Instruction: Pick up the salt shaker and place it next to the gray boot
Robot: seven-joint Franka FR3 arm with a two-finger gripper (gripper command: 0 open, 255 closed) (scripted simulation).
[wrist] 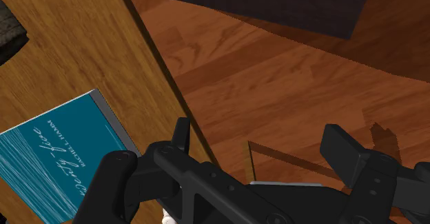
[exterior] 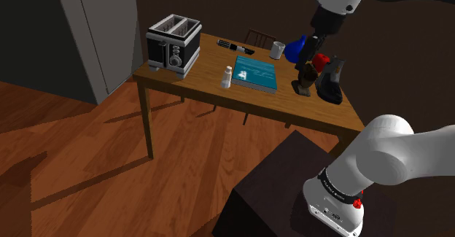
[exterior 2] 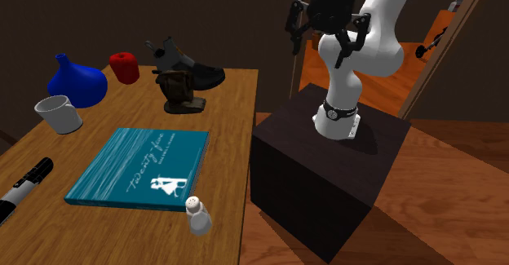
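White and small, the salt shaker [exterior: 227, 76] stands upright on the desk [exterior: 197, 79], just beside the teal book [exterior: 255, 74] and close to the desk's rim. My claw [exterior 2: 325, 37] hangs high above the rim on my stand's side, released, with its fingers spread and nothing between them. It is well apart from the shaker. The gray boot [exterior: 332, 81] sits at the other end of the book, with a brown thing [exterior: 305, 79] just beside it and a blue vase [exterior 2: 77, 82] and a red object [exterior 2: 124, 68] close behind.

I judge the grasp has not begun, and the reach is where trouble could start.

- **Tipping the shaker:** It is narrow and tall, so a finger brushing it on the way down could tip it. It stands so near the rim that it could roll off to the floor [wrist: 275, 71].
- **Catching the book:** One finger might land on the cover and never close square on the shaker.
- **Crowded drop-off:** Around the boot a low or wide approach could knock the brown thing or the boot itself. Letting go too early could leave the shaker toppled.
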